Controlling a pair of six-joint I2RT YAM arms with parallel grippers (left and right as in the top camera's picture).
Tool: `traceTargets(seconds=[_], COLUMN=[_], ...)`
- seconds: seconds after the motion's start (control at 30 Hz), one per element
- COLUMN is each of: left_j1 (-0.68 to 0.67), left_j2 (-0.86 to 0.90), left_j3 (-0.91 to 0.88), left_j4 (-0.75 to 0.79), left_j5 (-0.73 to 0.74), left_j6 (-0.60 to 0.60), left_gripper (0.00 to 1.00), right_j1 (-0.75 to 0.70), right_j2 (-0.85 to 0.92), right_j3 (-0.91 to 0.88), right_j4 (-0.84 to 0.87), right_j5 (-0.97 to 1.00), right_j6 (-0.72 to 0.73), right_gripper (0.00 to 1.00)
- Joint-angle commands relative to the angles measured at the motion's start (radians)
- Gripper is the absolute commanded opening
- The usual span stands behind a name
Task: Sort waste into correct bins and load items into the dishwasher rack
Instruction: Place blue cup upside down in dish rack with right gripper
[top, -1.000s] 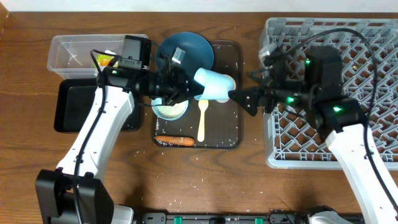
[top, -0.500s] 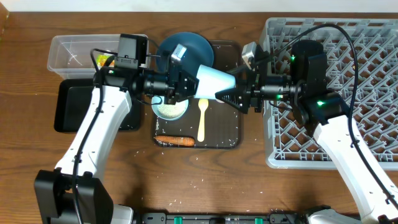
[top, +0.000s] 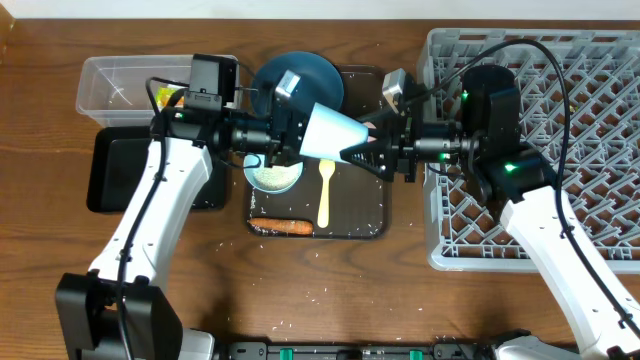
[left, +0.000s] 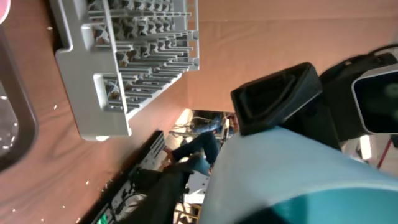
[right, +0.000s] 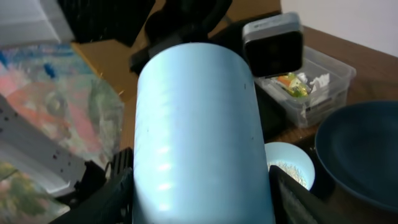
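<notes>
The light blue cup (top: 330, 132) lies sideways in the air above the dark brown serving tray (top: 365, 210), between both grippers. My left gripper (top: 295, 135) is starting to let go of its wide rim end. My right gripper (top: 365, 155) is closed on the cup's narrow end; the right wrist view shows the cup (right: 199, 137) filling the space between the fingers (right: 202, 186). The dark blue plate (top: 300, 75), the light blue bowl with rice (top: 273, 177), the pale yellow spoon (top: 324, 190) and the orange stick (top: 282, 227) lie on the serving tray. The pink cup is hidden.
The grey dishwasher rack (top: 600, 150) stands at the right. The clear box (top: 120, 85) at far left holds a yellow wrapper (top: 165, 97) and white paper (right: 317, 81). The black tray (top: 115, 170) lies in front of it. Rice grains are scattered on the wood.
My right gripper has moved left, from beside the rack, and closed on the cup's narrow end. My left gripper has tipped the cup toward the right arm and begun to let go of it.
</notes>
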Motion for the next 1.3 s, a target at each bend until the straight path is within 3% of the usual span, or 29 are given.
traceTargets(seconds=[0.0, 0.17, 0.37, 0.53, 0.73, 1.03, 1.27], left_j1=[0.0, 0.0, -0.001, -0.002, -0.016, -0.078, -0.109], left_j2=[-0.009, -0.009, -0.009, -0.009, -0.008, -0.007, -0.007], left_j3=[0.004, 0.004, 0.004, 0.001, 0.001, 0.001, 0.001], left_j4=[0.003, 0.003, -0.006, -0.03, -0.061, -0.08, -0.079], left_j5=[-0.063, -0.232, -0.511, -0.716, -0.901, -1.069, -1.101], left_j6=[0.007, 0.024, 0.03, 0.034, 0.057, 0.083, 0.087], left_gripper=[0.37, 0.43, 0.47, 0.47, 0.47, 0.47, 0.47], right_j1=[-0.038, -0.148, -0.264, -0.277, -0.278, -0.277, -0.277], right_j2=[-0.021, -0.078, -0.118, -0.094, 0.011, 0.245, 0.343], right_j3=[0.018, 0.024, 0.128, 0.302, 0.448, 0.461, 0.447], right_j4=[-0.005, -0.127, -0.445, -0.76, -1.05, -1.247, -1.243], right_j5=[0.106, 0.274, 0.545, 0.815, 0.968, 0.99, 1.012], right_j6=[0.109, 0.164, 0.161, 0.161, 0.162, 0.123, 0.102], right_gripper=[0.46, 0.49, 0.46, 0.44, 0.45, 0.45, 0.46])
